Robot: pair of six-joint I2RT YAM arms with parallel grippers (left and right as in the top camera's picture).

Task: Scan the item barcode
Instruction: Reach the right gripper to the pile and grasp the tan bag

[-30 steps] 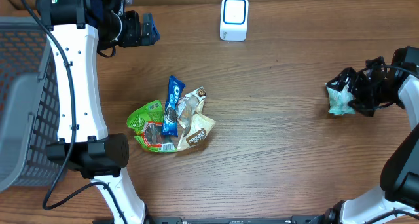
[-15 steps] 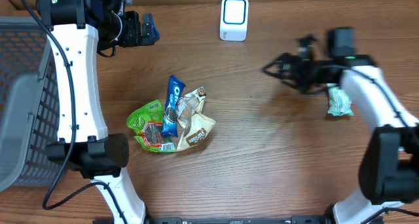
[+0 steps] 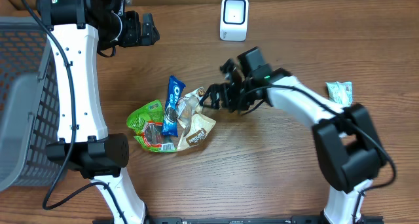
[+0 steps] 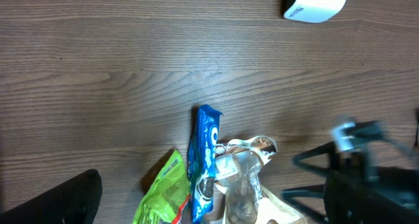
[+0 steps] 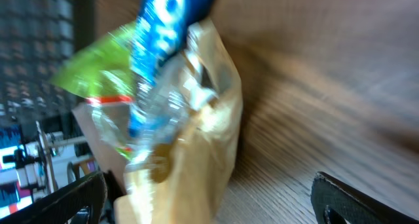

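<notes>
A pile of snack packets lies mid-table: a blue cookie packet [image 3: 173,103], a green packet [image 3: 145,119] and a tan packet [image 3: 196,127] with a clear one on top. My right gripper [image 3: 208,98] is open at the pile's right edge. In the right wrist view, the tan packet [image 5: 206,145] lies in the left part of the gap between the spread fingers [image 5: 72,201]. The white scanner [image 3: 234,18] stands at the back. My left gripper [image 3: 147,29] hangs open, high at the back left, looking down on the blue packet [image 4: 204,158] and the scanner [image 4: 315,2].
A teal packet [image 3: 340,93] lies alone on the right side of the table. A grey mesh basket [image 3: 19,99] stands along the left edge. Bare wood stretches between the pile and the scanner.
My right arm has swung left from the teal packet at the right edge to the pile, leaving that packet on the table. The left arm has not moved.
</notes>
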